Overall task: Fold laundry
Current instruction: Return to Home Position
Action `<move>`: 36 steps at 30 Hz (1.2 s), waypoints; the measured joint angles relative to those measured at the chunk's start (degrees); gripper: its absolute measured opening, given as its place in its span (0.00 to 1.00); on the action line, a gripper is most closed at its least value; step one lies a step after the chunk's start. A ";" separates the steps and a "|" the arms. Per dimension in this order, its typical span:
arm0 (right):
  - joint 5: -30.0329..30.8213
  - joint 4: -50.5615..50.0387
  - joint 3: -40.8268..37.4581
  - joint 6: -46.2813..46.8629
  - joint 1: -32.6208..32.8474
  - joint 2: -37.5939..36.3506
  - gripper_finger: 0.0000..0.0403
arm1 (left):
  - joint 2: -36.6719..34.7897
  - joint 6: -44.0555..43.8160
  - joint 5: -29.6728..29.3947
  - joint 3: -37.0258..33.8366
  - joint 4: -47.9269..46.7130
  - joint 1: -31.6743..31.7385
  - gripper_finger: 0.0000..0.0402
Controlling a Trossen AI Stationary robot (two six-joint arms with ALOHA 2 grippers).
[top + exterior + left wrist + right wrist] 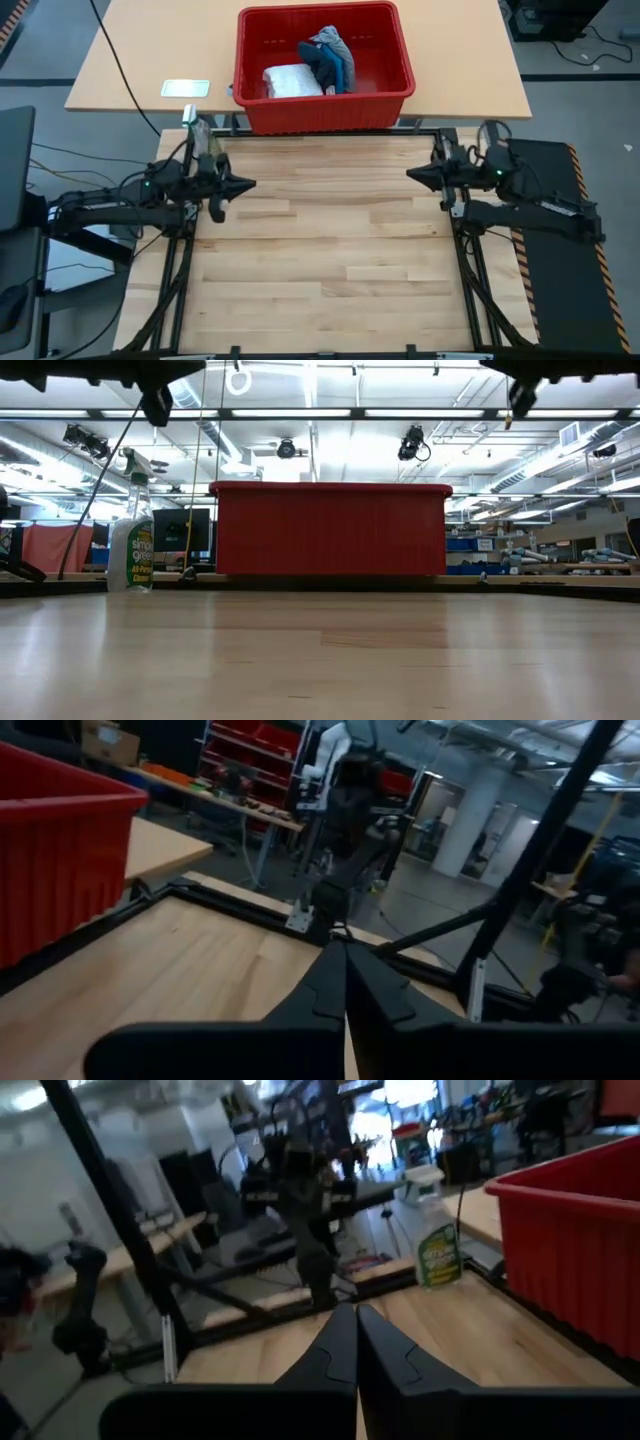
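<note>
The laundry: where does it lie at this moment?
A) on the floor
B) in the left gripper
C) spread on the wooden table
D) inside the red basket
D: the high view shows the laundry piled inside the red basket, while the left gripper and the right gripper are shut on nothing above the wooden table.

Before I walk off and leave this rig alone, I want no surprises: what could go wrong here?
The spray bottle stands beside the left arm; a swing could tip it. In the red basket, the dark garment lies rumpled against the white garment; folds may loosen if it's moved.
</note>
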 joint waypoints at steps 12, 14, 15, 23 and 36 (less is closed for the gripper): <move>14.97 -2.72 -8.23 1.89 9.14 -8.10 0.00 | 3.68 -3.08 -4.85 -14.06 25.07 -6.44 0.00; 16.63 -0.99 -10.17 2.28 11.04 -7.97 0.00 | 4.06 -1.15 -4.83 -15.44 27.81 -6.45 0.01; 17.52 0.31 -11.10 2.82 11.99 -7.95 0.00 | 4.06 -0.61 -4.49 -15.61 27.46 -6.60 0.01; 23.40 5.57 -17.90 3.05 17.22 -9.98 0.00 | 0.86 4.19 -3.08 -15.69 21.09 -7.33 0.01; 17.95 5.81 -25.16 0.70 17.76 -26.02 0.00 | -13.03 8.45 -3.08 -15.67 4.21 -7.03 0.00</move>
